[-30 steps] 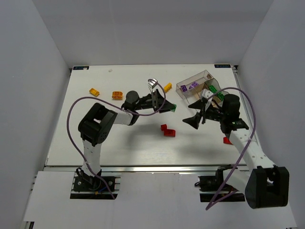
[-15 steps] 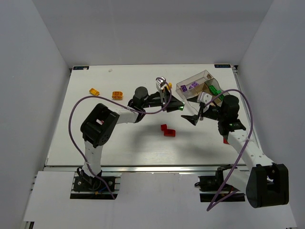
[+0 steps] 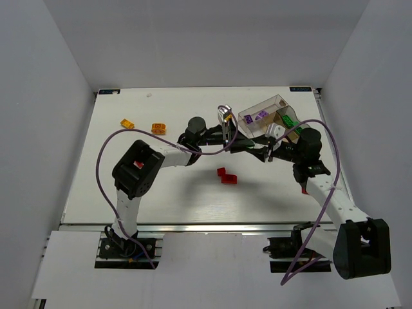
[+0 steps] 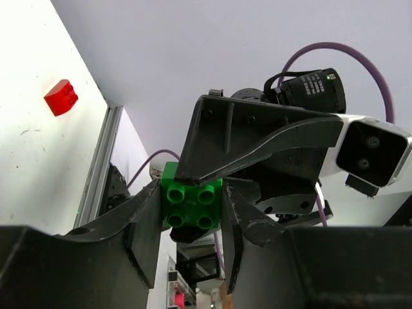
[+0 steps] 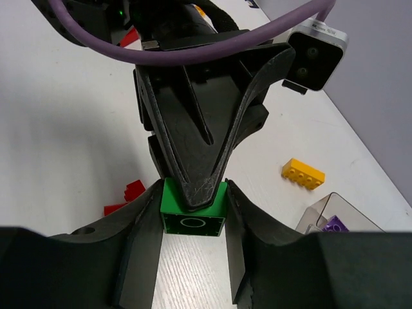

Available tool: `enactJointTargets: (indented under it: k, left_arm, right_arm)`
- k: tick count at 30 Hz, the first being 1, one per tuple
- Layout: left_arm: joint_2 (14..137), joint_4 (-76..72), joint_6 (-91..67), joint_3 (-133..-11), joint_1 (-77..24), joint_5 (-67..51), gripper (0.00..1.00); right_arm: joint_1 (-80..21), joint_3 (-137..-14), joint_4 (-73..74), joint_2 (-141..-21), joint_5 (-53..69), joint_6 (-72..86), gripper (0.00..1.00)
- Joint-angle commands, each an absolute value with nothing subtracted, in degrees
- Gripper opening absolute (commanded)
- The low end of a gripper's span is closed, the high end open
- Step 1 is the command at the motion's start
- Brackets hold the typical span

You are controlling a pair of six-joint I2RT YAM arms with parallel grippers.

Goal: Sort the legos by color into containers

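- Right wrist view: right gripper (image 5: 193, 215) jaws pinch the green lego (image 5: 193, 207); left gripper (image 4: 192, 215) clamps it too.
- Mistimed release or tugging could drop it short of containers (image 3: 257, 106).

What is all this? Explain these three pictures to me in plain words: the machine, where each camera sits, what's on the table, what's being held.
Two robot arms are bolted at the near edge of a white table. One picture looks down from above. The other two come from a camera on each wrist, looking past that arm's own fingers. On the table lie, among others, two red bricks, an orange brick, a yellow brick and a clear box holding purple and green bricks. The left gripper clamps a green brick above the table. The right gripper has a finger on either side of the same brick; whether it squeezes, I cannot tell. It looks like a hand-over.
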State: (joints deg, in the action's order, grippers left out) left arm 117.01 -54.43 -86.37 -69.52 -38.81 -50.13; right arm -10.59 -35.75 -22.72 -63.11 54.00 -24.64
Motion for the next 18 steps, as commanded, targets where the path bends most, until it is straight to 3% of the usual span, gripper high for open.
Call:
enactJointTargets:
  k: [1,2,3,4,6,7,9,10,15,18]
  left_arm:
    - [116.72,-55.11,-86.57,-70.84,-39.11,-50.63,0.04]
    - [116.63,-55.54,-86.66,-70.75,-39.11,-50.54,0.08]
    - [116.54,-55.55,-86.66,-70.75,-39.11,-50.62,0.13]
    - [116.54,-55.55,-86.66,-70.75,-39.11,-50.54,0.27]
    - [116.46,-55.81,-86.75,-71.10,-39.11,-50.19,0.46]
    - [116.46,-55.55,-86.66,-71.36,-39.11,-50.01,0.65]
    - [116.54,-55.28,-86.66,-72.41,-38.59,-49.57,0.90]
    - [116.46,-54.41,-86.40,-72.77,-38.58,-49.14,0.98]
    - [115.31,-49.33,-82.37,-74.53,-35.87,-45.88,0.98]
    - [113.39,-38.01,-74.91,-76.20,-34.64,-43.17,0.98]
  right_arm:
    - [-11.07,-36.47,-24.87,-62.93,53.00,-25.14,0.26]
    - [-10.99,-36.39,-24.87,-62.84,52.56,-25.05,0.13]
    - [-10.81,-36.39,-24.87,-62.75,52.21,-25.05,0.11]
    - [-10.90,-36.39,-24.70,-62.49,52.29,-25.05,0.10]
    - [-10.81,-36.30,-24.26,-62.32,51.86,-25.31,0.03]
    - [-10.72,-36.30,-24.26,-62.23,51.77,-25.31,0.03]
    - [-10.63,-36.30,-24.26,-62.23,51.33,-25.05,0.03]
    - [-10.72,-36.30,-24.17,-62.14,50.72,-24.96,0.02]
    - [-10.19,-36.56,-24.69,-62.05,46.17,-23.56,0.01]
    - [-9.23,-37.26,-26.19,-62.40,38.45,-20.49,0.00]
